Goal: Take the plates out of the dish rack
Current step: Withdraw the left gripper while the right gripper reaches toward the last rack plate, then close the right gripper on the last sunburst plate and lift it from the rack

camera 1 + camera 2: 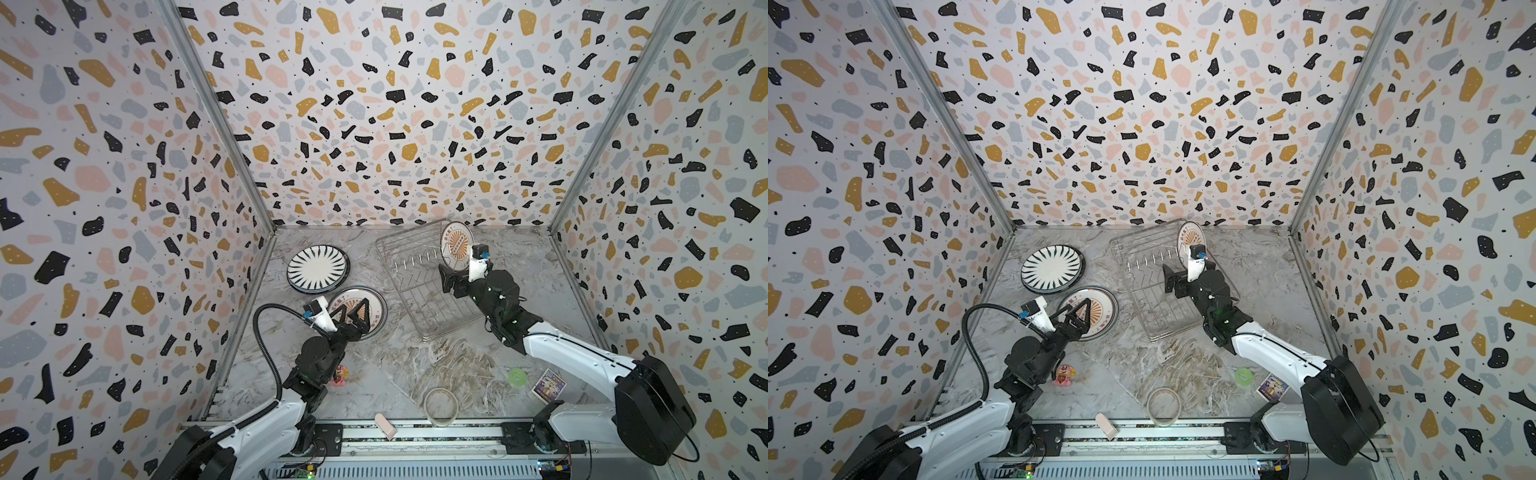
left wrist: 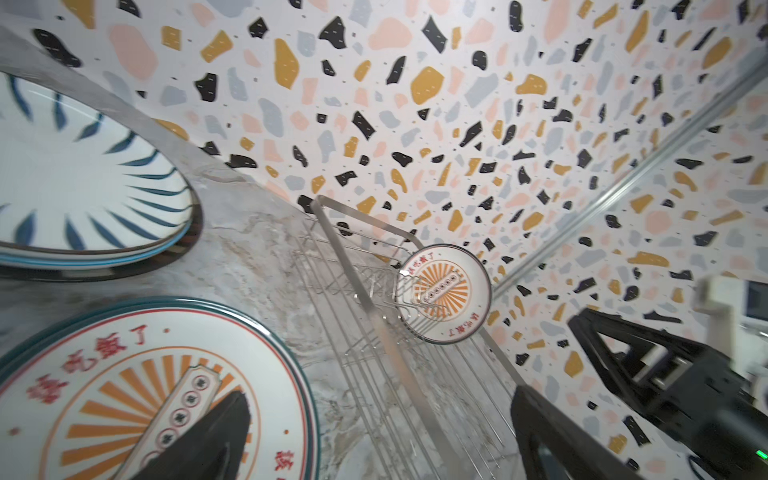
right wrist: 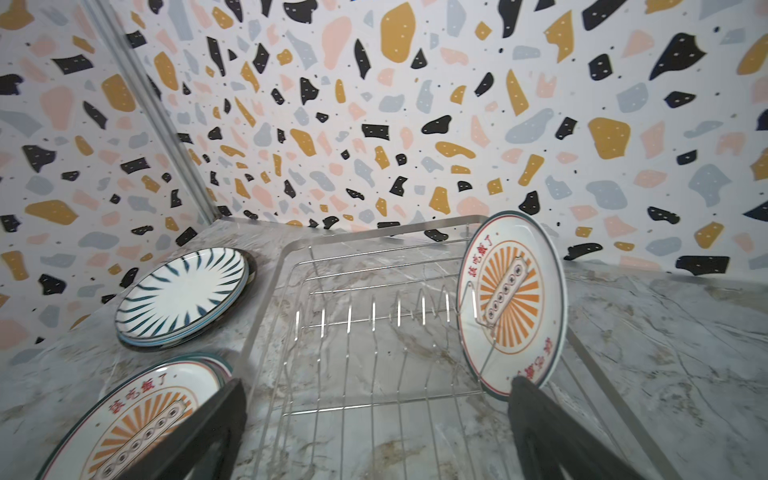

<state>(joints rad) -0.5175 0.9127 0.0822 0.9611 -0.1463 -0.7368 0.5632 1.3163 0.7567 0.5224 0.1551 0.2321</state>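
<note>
Only one sunburst plate stands in the dish rack. It is upright on its edge at the rack's far right corner, propped against a wire loop at the end of the row of short prongs. The right gripper hovers high over the rack and faces that plate, with its jaws spread wide around no object. In the right wrist view one finger sits right at the plate's lower rim; I cannot tell whether it touches.

Left of the rack, two piles lie flat and face up on the marble table. A striped stack sits toward the back wall, and a sunburst stack sits nearer, just beside it. The left gripper hangs well above the sunburst stack, its jaws also wide apart and gripping nothing.

Toward the near edge are a translucent tape ring, a small green disc and a printed card box. A pink figurine stands by the left arm, and a pale pink block lies on the front rail.
</note>
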